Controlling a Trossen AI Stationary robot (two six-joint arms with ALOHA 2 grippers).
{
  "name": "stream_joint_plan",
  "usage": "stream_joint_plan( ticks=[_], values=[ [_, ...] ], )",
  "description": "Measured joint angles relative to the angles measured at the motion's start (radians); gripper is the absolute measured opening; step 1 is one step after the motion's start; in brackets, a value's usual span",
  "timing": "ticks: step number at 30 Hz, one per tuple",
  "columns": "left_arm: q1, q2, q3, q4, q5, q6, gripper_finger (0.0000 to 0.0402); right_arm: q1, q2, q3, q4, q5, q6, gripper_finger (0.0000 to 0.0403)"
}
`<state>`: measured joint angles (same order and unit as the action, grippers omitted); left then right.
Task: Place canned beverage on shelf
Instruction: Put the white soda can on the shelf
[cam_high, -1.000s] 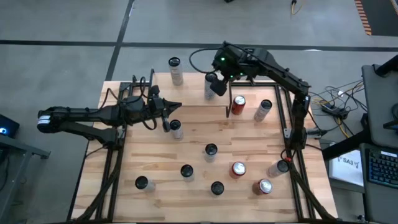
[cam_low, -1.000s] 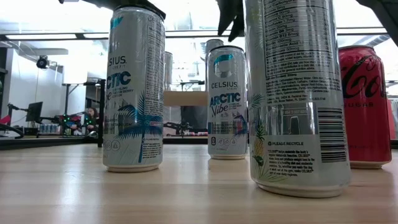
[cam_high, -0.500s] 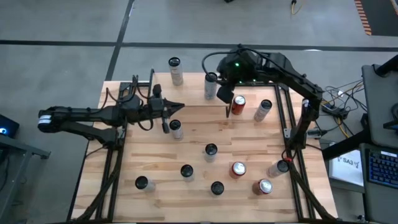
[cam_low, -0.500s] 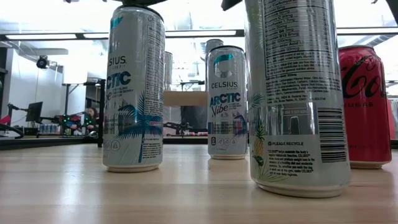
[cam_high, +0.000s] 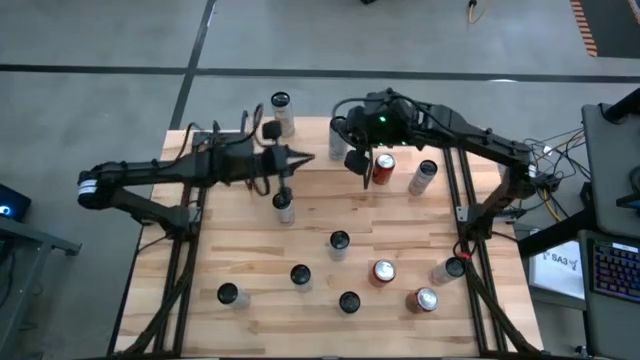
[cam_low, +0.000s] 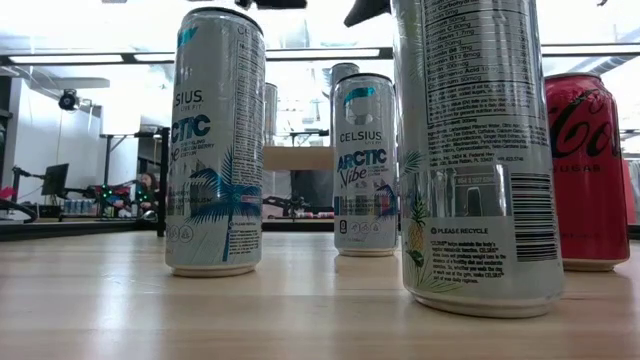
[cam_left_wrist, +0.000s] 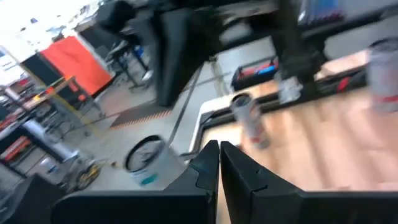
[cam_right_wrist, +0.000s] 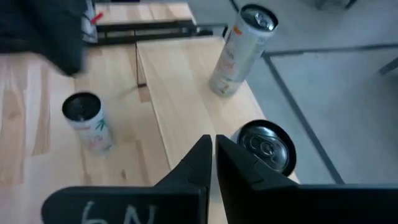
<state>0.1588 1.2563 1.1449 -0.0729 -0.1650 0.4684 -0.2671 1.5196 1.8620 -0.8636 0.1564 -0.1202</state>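
Note:
The shelf (cam_right_wrist: 186, 99) stands along the table's far edge (cam_high: 308, 128). Two silver cans stand upright on its board: one (cam_right_wrist: 244, 50) toward the left (cam_high: 281, 112), one (cam_right_wrist: 267, 146) just below my right gripper (cam_high: 340, 133). My right gripper (cam_right_wrist: 211, 158) is shut and empty, above the shelf's right end (cam_high: 356, 160). My left gripper (cam_left_wrist: 219, 158) is shut and empty, raised above the table (cam_high: 303, 157), beyond a silver can (cam_high: 284, 206) that stands on the tabletop. The left wrist view is blurred.
A red can (cam_high: 383, 167) and a silver can (cam_high: 424, 176) stand at the far right. Several more cans stand on the near half (cam_high: 339, 243), two of them red (cam_high: 383, 271). They fill the low view (cam_low: 215, 140). The two grippers are close together.
My left gripper has risen and gone toward the table's right and far edge, away from the silver can on the tabletop. My right gripper has shut and risen a little, still beside the silver can on the shelf, which stays upright.

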Motion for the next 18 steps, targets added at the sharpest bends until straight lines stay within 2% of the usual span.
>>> stream_joint_plan(
  ticks=[10, 15, 18],
  values=[
    [0.141, 0.217, 0.223, -0.117, 0.0, 0.046, 0.0, -0.065, -0.227, -0.514, 0.537, 0.001, -0.009, 0.0013],
    [0.154, 0.275, 0.276, -0.127, 0.0, 0.048, 0.0, -0.089, -0.272, -0.662, 0.749, 0.0, -0.011, 0.0013],
    [0.163, 0.299, 0.306, -0.12, 0.0, 0.051, 0.0, -0.098, -0.273, -0.705, 0.803, 0.0, -0.011, 0.0013]
  ],
)
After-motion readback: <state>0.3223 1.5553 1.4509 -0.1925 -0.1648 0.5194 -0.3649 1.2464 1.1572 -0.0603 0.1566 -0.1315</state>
